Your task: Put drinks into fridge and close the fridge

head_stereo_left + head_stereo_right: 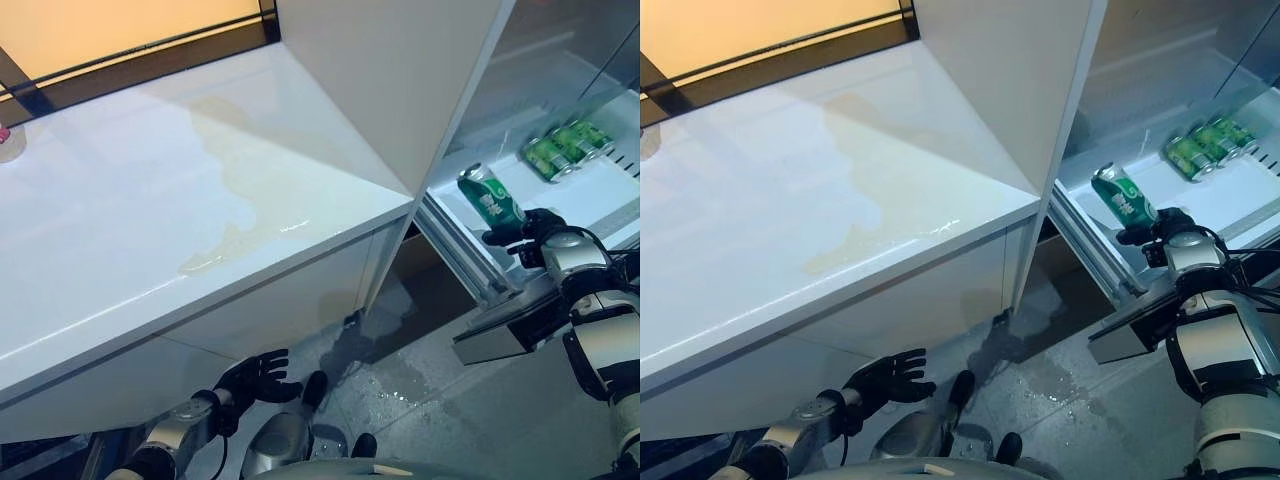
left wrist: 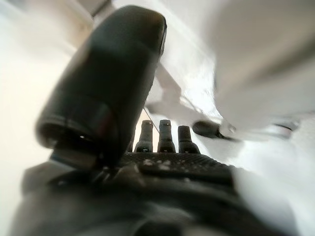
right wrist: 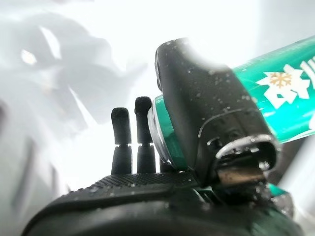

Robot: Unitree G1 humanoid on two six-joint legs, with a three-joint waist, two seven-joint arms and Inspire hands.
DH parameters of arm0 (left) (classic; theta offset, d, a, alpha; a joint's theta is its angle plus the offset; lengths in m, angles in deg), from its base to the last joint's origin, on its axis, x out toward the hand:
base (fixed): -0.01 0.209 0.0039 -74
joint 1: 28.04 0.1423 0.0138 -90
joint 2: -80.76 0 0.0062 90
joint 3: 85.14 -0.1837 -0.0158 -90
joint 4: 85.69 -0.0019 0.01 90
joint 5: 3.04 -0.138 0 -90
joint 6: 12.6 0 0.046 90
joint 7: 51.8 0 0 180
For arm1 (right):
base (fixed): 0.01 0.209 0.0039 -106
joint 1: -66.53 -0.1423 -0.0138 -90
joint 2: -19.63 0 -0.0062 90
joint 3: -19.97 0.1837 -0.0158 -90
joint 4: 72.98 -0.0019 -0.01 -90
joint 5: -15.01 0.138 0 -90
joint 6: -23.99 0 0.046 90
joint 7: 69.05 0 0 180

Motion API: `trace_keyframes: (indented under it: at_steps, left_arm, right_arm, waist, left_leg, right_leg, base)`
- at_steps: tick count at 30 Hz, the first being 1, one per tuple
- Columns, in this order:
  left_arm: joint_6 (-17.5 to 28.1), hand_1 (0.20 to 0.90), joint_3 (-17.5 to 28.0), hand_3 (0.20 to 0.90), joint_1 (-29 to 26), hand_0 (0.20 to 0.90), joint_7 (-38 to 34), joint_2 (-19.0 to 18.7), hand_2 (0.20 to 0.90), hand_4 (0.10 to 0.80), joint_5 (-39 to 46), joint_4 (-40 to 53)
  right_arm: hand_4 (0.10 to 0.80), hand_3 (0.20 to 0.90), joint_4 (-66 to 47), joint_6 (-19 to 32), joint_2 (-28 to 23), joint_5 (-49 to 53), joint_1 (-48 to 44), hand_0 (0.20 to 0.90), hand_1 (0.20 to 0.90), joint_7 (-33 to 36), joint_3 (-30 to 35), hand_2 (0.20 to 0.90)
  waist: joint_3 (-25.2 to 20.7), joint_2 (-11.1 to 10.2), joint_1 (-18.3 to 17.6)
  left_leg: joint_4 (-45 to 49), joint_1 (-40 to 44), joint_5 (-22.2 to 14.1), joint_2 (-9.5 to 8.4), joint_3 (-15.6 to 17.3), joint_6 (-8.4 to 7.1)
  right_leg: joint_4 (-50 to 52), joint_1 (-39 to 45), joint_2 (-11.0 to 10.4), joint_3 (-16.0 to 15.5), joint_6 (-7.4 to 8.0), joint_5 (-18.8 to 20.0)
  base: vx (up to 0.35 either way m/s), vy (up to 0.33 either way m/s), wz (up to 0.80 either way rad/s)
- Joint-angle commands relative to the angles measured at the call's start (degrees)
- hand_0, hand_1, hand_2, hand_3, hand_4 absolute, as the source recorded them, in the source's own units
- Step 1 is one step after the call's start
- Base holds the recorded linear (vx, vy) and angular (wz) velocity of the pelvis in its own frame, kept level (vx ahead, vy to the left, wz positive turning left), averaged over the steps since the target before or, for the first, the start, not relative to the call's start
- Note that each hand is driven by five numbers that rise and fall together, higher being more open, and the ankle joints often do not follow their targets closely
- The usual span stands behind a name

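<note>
My right hand [image 1: 535, 232] is shut on a green can [image 1: 490, 197] and holds it tilted in the open fridge, just above the white shelf [image 1: 600, 205]. In the right wrist view the thumb [image 3: 206, 113] presses on the can [image 3: 280, 98]. More green cans [image 1: 565, 148] lie farther back on that shelf. My left hand [image 1: 255, 378] hangs low in front of the white counter [image 1: 150, 230], open and empty. In the left wrist view its fingers [image 2: 165, 135] are straight.
The fridge's white side wall [image 1: 400, 80] stands between the counter and the shelf. The counter top has a yellowish stain [image 1: 230, 240]. A wet patch [image 1: 400, 380] lies on the grey floor below the fridge.
</note>
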Motion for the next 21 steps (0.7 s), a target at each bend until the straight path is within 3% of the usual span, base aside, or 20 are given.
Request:
trace_keyframes:
  at_steps: [1,13,21]
  left_arm:
    - [6.5,0.900,2.1,0.900,-2.4,0.900,-0.2,1.4,0.900,0.800,-2.3,-0.3]
    - [7.8,0.900,4.1,0.900,-2.6,0.900,0.6,2.1,0.900,0.800,-3.5,-3.3]
    - [6.8,0.900,4.6,0.900,-2.6,0.900,0.3,1.8,0.900,0.800,-4.8,-4.7]
  right_arm:
    - [0.100,0.200,-3.1,2.8,-8.4,-2.9,-10.3,0.300,0.300,-0.2,-4.7,0.300]
    - [0.100,0.200,0.8,0.4,-9.0,-11.7,-9.7,0.300,0.300,-12.3,-7.5,0.300]
    - [0.100,0.200,2.4,1.0,-9.1,-27.9,-11.5,0.300,0.300,-22.6,-14.1,0.300]
  waist:
    - [-0.8,-1.0,0.4]
    - [1.0,-0.9,0.5]
    - [1.0,-1.3,1.1]
  left_leg:
    - [0.7,4.1,-7.9,1.16,7.0,0.62]
    - [0.9,3.2,-7.9,1.00,7.7,0.71]
    - [1.0,3.7,-7.9,0.70,7.6,0.71]
  right_leg:
    - [3.2,-7.7,-3.1,2.9,2.54,6.6]
    - [3.9,-9.1,-3.7,3.0,2.68,6.8]
    - [4.1,-8.7,-4.0,3.1,2.93,6.8]
  base:
    - [-0.077,0.012,0.01]
    - [-0.017,0.006,0.00]
    - [0.000,0.000,0.00]
